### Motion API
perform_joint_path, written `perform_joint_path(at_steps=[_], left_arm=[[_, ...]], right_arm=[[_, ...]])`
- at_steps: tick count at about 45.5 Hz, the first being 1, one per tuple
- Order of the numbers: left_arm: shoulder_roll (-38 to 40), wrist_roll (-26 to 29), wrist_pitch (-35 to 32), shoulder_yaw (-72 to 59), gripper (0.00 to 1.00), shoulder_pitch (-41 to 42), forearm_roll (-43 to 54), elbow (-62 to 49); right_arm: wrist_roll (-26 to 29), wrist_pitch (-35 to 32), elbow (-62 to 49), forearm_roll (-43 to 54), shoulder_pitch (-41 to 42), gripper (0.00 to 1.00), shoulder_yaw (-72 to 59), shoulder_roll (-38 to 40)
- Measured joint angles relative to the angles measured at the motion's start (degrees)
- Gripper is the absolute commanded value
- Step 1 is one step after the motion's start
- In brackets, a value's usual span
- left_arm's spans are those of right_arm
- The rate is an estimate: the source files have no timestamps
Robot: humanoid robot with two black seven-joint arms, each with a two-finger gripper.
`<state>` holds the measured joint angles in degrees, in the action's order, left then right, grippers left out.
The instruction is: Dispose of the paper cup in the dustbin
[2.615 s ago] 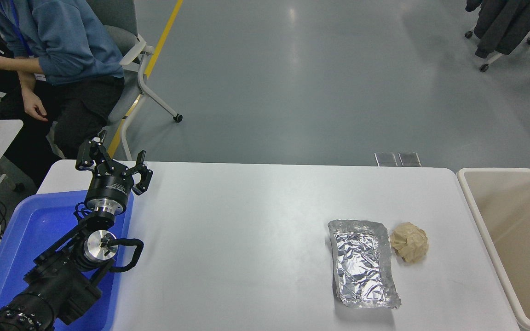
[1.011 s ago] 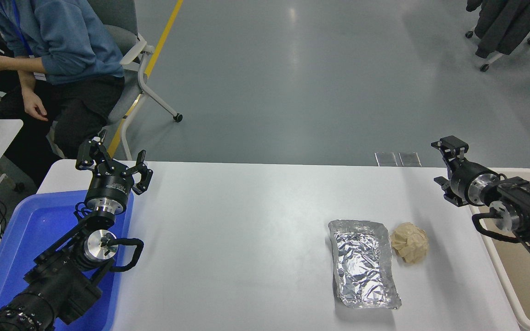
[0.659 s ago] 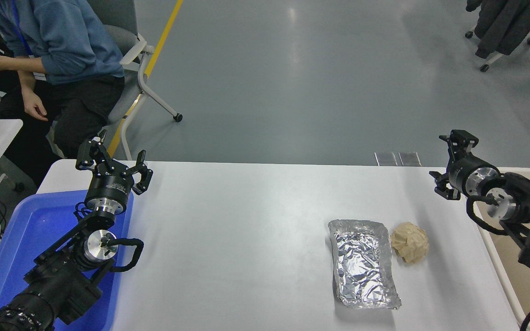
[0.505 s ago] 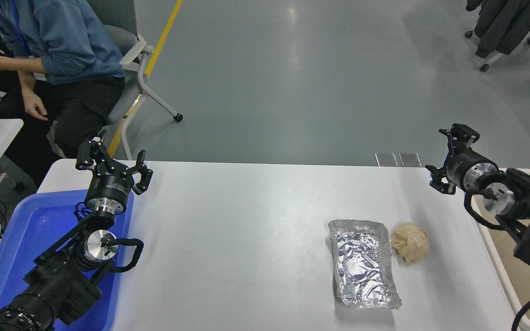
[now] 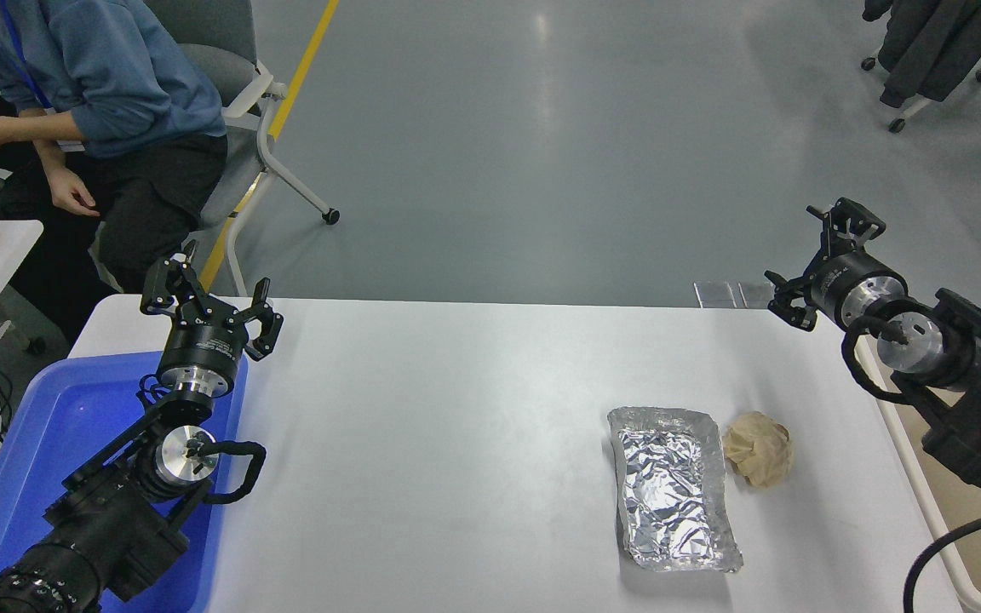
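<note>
The paper cup is not in view. The beige dustbin (image 5: 925, 502) stands at the table's right end, largely covered by my right arm. My right gripper (image 5: 814, 255) is open and empty, raised above the table's far right corner, up and left of the bin. My left gripper (image 5: 209, 298) is open and empty, parked at the table's far left above the blue tray.
A crinkled silver foil tray (image 5: 674, 487) and a crumpled tan paper ball (image 5: 759, 449) lie on the white table (image 5: 456, 426) at the right. A blue plastic tray (image 5: 48, 434) sits at the left. A seated person (image 5: 82, 77) is at the upper left.
My right arm has come up out of the bin area and swung up and left over the table's far right corner, open and empty. The left arm has not moved.
</note>
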<state>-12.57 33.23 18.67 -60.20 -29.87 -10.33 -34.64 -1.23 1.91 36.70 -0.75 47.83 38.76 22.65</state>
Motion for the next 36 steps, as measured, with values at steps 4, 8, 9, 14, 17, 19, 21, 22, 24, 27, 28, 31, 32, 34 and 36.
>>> perform_joint_path(at_steps=[4, 8, 9, 14, 17, 19, 21, 22, 24, 27, 28, 31, 32, 34, 36], left_arm=[[0.00, 0.00, 0.00, 0.00, 1.00, 0.00, 0.02, 0.00], [0.00, -0.02, 0.00, 0.00, 1.00, 0.00, 0.02, 0.00], [0.00, -0.02, 0.00, 0.00, 1.00, 0.00, 0.02, 0.00], [0.00, -0.02, 0.00, 0.00, 1.00, 0.00, 0.02, 0.00], [0.00, -0.02, 0.00, 0.00, 1.00, 0.00, 0.02, 0.00], [0.00, -0.02, 0.00, 0.00, 1.00, 0.00, 0.02, 0.00], [0.00, -0.02, 0.00, 0.00, 1.00, 0.00, 0.01, 0.00], [0.00, -0.02, 0.00, 0.00, 1.00, 0.00, 0.01, 0.00], [0.00, -0.02, 0.00, 0.00, 1.00, 0.00, 0.01, 0.00], [0.00, -0.02, 0.00, 0.00, 1.00, 0.00, 0.01, 0.00], [0.00, -0.02, 0.00, 0.00, 1.00, 0.00, 0.01, 0.00], [0.00, -0.02, 0.00, 0.00, 1.00, 0.00, 0.01, 0.00], [0.00, -0.02, 0.00, 0.00, 1.00, 0.00, 0.01, 0.00], [0.00, -0.02, 0.00, 0.00, 1.00, 0.00, 0.01, 0.00], [0.00, -0.02, -0.01, 0.00, 1.00, 0.00, 0.01, 0.00]], right_arm=[[-0.07, -0.27, 0.51, 0.00, -0.47, 0.99, 0.23, -0.34], [-0.21, -0.53, 1.15, 0.13, -0.83, 0.99, 0.34, -0.57], [-0.28, -0.59, 1.35, 0.22, -0.95, 0.99, 0.37, -0.61], [-0.70, -0.90, 2.31, 0.53, -1.51, 0.99, 0.53, -0.91], [-1.11, -0.99, 2.69, 0.66, -1.81, 0.99, 0.62, -1.25], [-1.50, -1.05, 2.88, 0.73, -2.00, 0.99, 0.68, -1.51], [-2.24, -1.10, 3.03, 0.81, -2.21, 0.99, 0.85, -1.82], [-2.59, -1.12, 3.09, 0.83, -2.30, 0.99, 0.91, -1.95], [-3.49, -1.15, 3.21, 0.88, -2.53, 0.99, 1.04, -2.31], [-4.70, -1.19, 3.31, 0.94, -2.83, 0.99, 1.16, -2.87], [-4.94, -1.19, 3.32, 0.94, -2.90, 0.99, 1.18, -3.02], [-5.82, -1.19, 3.31, 1.02, -3.15, 0.99, 1.26, -3.56], [-6.02, -1.20, 3.27, 1.05, -3.21, 0.99, 1.27, -3.70], [-6.47, -1.20, 3.06, 1.11, -3.38, 0.99, 1.28, -3.99], [-6.78, -1.20, 2.86, 1.23, -3.56, 0.99, 1.28, -4.19]])
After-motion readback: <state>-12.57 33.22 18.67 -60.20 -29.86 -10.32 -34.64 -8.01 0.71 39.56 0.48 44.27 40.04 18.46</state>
